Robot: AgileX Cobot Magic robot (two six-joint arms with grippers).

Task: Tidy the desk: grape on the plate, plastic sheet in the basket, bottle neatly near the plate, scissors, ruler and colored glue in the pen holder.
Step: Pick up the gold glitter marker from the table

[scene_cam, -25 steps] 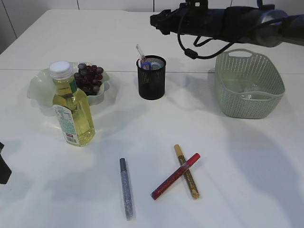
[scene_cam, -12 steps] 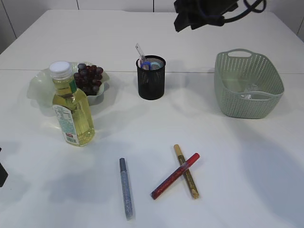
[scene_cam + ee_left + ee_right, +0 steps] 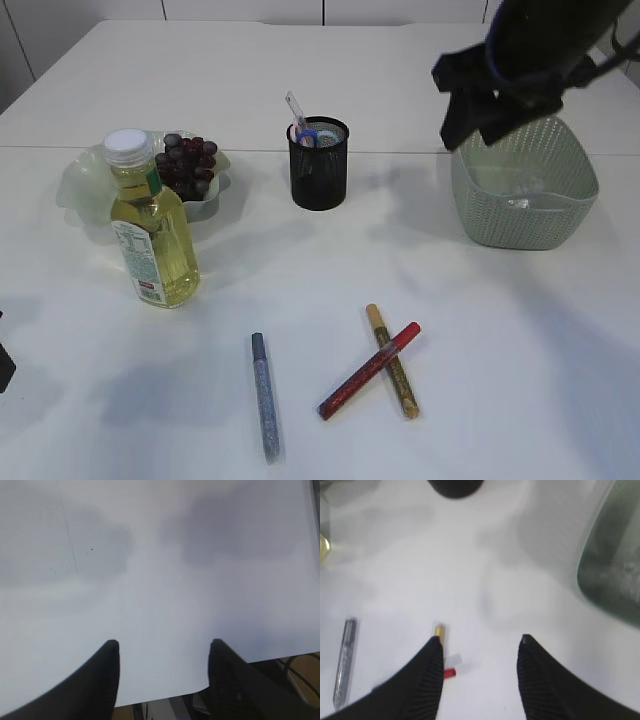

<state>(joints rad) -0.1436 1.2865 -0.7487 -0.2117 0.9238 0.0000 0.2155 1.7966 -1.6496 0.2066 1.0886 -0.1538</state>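
The counter (image 3: 300, 80) is partly tidy. Take the pen holder (image 3: 319, 165) as the middle mark.

The basket (image 3: 523, 195) sits well to the right of the holder. Something clear and shiny lies inside it. It may be the plastic sheet, but it is too faint to be sure.

The bottle (image 3: 150, 225) stands upright to the left of the holder and nearer the camera. It is just in front of the plate (image 3: 85, 185), so that job looks done.

The plate is left of the holder, and the grapes (image 3: 188, 165) are on it. That job looks done too.

In the holder I can see blue scissors (image 3: 310, 137) and a clear ruler (image 3: 296, 110) sticking up.

Three glue pens are left. All lie flat, in front of the holder, near the camera. The grey pen (image 3: 265, 395) points almost straight away from the camera. The red pen (image 3: 369, 370) slants up to the right. It lies across the gold pen (image 3: 392, 360), which slants up to the left.

The right tool (image 3: 479, 645) is up in the air, right of the holder, partly open and holding nothing. The left tool (image 3: 164, 652) is partly open too, over bare counter, empty.
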